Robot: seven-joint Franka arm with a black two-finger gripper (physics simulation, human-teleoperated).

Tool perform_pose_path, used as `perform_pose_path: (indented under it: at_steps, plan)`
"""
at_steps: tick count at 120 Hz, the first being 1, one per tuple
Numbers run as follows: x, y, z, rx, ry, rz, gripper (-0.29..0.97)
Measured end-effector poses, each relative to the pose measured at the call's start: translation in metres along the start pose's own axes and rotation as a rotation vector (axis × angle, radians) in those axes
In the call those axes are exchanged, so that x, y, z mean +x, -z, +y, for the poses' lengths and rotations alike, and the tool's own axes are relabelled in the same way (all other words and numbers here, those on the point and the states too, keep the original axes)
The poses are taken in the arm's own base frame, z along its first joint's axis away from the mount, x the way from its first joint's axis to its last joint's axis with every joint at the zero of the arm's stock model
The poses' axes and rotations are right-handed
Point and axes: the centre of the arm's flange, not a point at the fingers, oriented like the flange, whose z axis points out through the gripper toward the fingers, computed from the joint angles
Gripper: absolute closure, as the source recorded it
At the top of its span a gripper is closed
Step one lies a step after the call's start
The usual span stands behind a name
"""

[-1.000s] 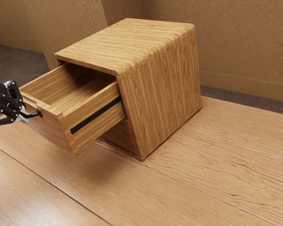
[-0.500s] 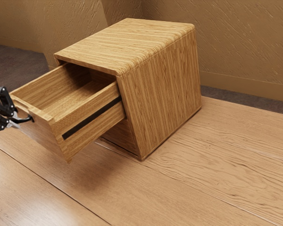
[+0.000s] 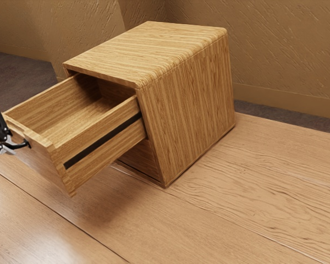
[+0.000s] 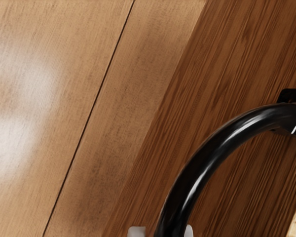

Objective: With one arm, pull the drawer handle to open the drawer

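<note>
A wooden cabinet [image 3: 181, 82] stands on the wooden surface, and its single drawer [image 3: 82, 118] is pulled far out toward the exterior view's left, with nothing inside it. My black gripper [image 3: 1, 144] is at the far left edge of the exterior view, at the drawer's front, shut on the thin black drawer handle [image 3: 19, 146]. In the wrist view the curved black handle [image 4: 212, 158] arcs from its mount on the drawer front [image 4: 237, 74] down between two pale finger pads [image 4: 135, 231].
The cabinet's top overhangs the back part of the drawer. A black slide rail [image 3: 102, 141] runs along the drawer's side. Wooden planks [image 3: 236, 209] stretch wide to the exterior view's right and front; a textured wall [image 3: 286, 44] rises behind.
My gripper has moved further toward the exterior view's left with the handle in it, and the drawer has slid further out of the cabinet.
</note>
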Motion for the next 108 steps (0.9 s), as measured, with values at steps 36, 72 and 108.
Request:
perform_pose_path:
  at_steps: [36, 72, 108]
  plan:
    - [0.003, 0.005, -0.004, -0.003, 0.001, 0.007, 0.65]
    - [-0.007, 0.033, -0.015, -0.045, -0.017, 0.029, 0.43]
    - [0.005, 0.092, 0.099, 0.049, 0.019, 0.07, 0.13]
